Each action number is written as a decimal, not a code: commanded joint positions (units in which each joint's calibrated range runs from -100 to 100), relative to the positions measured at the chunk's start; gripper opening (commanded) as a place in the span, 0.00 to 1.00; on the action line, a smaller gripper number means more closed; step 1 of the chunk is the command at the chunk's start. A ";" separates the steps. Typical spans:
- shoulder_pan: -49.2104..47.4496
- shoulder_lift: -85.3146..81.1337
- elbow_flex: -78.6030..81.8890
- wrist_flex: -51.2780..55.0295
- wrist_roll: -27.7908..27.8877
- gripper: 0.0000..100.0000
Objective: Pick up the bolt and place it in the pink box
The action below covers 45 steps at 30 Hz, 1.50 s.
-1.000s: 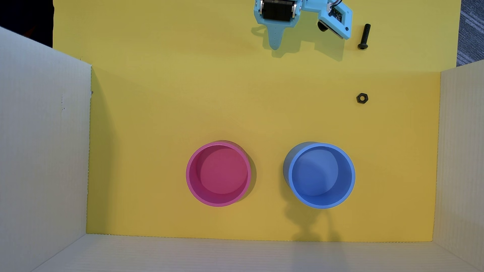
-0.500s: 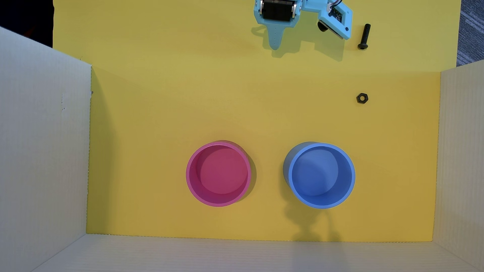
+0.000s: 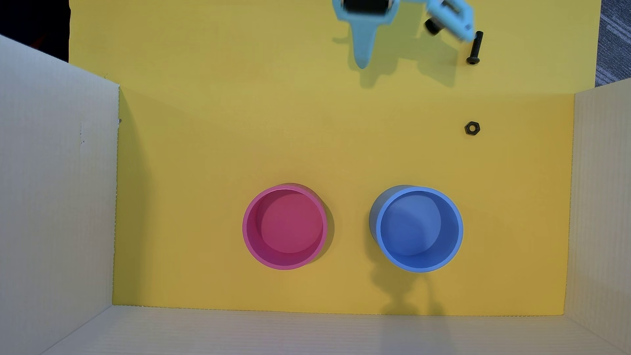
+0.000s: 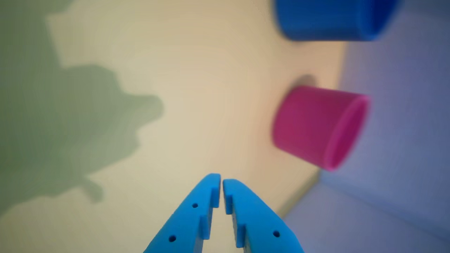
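Observation:
The bolt (image 3: 474,47) is a small black screw lying on the yellow floor at the upper right of the overhead view, head toward the bottom. My light-blue gripper (image 3: 362,64) hangs at the top edge, well to the left of the bolt, with its tip pointing down the picture. A second light-blue arm part (image 3: 450,18) reaches almost to the bolt's threaded end. In the wrist view the gripper (image 4: 221,180) is shut with nothing between its fingers, and the bolt is out of view there. The pink box (image 3: 285,228) (image 4: 318,126) stands empty at lower centre.
A blue round cup (image 3: 419,229) (image 4: 334,17) stands right of the pink one in the overhead view. A black hex nut (image 3: 472,128) lies on the yellow floor (image 3: 239,143) below the bolt. White corrugated walls (image 3: 54,204) enclose the left, right and bottom sides.

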 commanded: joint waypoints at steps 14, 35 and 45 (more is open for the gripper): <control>-17.36 9.25 -10.29 2.17 0.60 0.02; -22.00 64.72 -33.18 -5.46 0.50 0.02; -24.94 65.06 -33.36 -3.06 12.17 0.02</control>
